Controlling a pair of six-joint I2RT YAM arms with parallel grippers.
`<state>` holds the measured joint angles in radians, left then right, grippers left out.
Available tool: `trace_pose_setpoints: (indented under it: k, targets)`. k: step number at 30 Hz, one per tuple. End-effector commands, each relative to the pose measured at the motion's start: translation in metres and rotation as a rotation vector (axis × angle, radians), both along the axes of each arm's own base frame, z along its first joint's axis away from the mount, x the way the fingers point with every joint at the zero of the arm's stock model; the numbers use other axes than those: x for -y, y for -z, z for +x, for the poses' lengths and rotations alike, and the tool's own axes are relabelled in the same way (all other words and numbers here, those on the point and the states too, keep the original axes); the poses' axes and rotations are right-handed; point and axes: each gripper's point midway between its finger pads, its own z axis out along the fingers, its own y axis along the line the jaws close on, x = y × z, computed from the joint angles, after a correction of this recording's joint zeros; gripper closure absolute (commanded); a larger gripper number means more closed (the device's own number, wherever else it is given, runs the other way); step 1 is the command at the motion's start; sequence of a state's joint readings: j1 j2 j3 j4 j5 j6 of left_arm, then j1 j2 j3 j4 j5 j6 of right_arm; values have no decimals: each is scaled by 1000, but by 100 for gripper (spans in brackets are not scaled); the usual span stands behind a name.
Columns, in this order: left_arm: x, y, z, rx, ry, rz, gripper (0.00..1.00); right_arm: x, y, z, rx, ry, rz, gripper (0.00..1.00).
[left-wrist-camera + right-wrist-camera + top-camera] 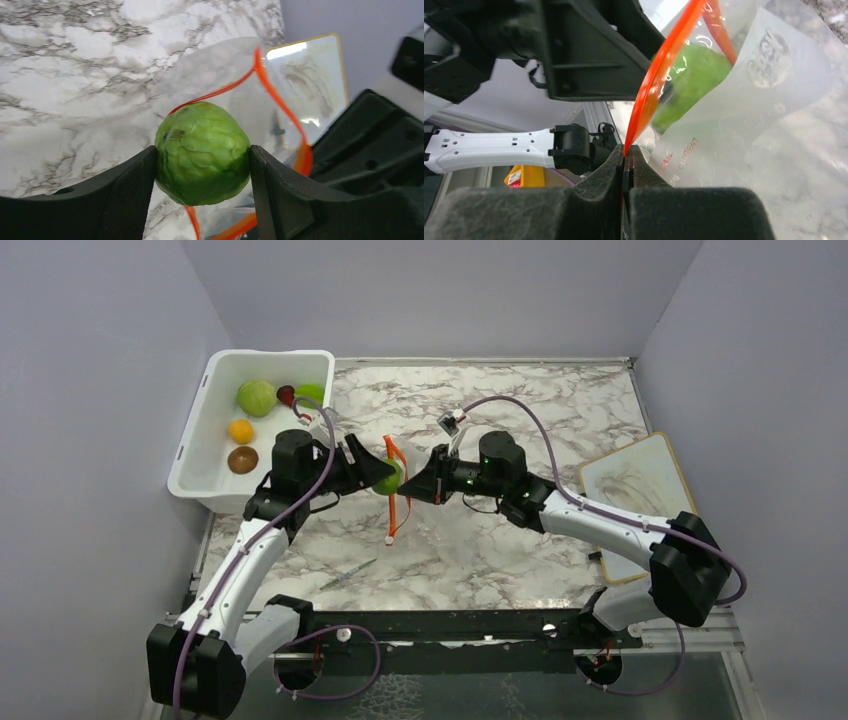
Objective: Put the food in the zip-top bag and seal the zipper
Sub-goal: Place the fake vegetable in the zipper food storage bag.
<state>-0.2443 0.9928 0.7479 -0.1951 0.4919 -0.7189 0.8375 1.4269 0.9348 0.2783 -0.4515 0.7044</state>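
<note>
The left hand (368,473) holds a pale green cabbage ball (202,150) tight between its two black fingers. The ball is up off the counter (500,560), right at the open mouth of the clear bag (774,100). The orange-red zipper (280,105) runs in a loop around the ball, behind it and under it. From the right wrist, the green shows through the crinkly plastic, so the bag wall hides part of the ball.

The right hand (625,155) is pinched shut on the middle of one side of the zipper and holds that side of the bag up. The two hands are very close, nose to nose, and the big black body of the left hand fills the space just above the bag's mouth.

More food sits in the white tub (200,440) at the far left, well away from the bag: a green ball (256,397), a dark red piece (286,394), a green fruit (310,393), an orange one (240,430) and a brown one (242,460). The left arm reaches past the tub's near corner.

A flat board (635,490) with a yellow rim lies on the right, beside the right arm. A thin little thing (350,573) lies on the counter near the left arm; I cannot tell what it is.
</note>
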Motion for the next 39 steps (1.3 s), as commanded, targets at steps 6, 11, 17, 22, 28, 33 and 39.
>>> trace_pose_setpoints:
  k: [6,11,17,22,28,33,39]
  targets:
    - [19,-49,-23,52,79,-206,73,5,-23,-13,60,-29,87,99]
    - [22,-46,-28,24,90,-239,72,10,-25,-20,75,-40,111,99]
    - [16,-32,-27,-8,35,-216,66,9,-30,-28,52,-71,169,99]
    - [21,-45,-32,18,89,-230,46,9,-35,-31,51,-85,186,99]
    - [23,-73,-44,76,144,-245,23,21,-46,-34,63,-45,205,99]
    - [22,-94,-51,121,172,-231,17,32,-49,-33,55,15,217,99]
    - [7,-94,-48,175,128,-80,18,40,-59,-33,52,56,249,99]
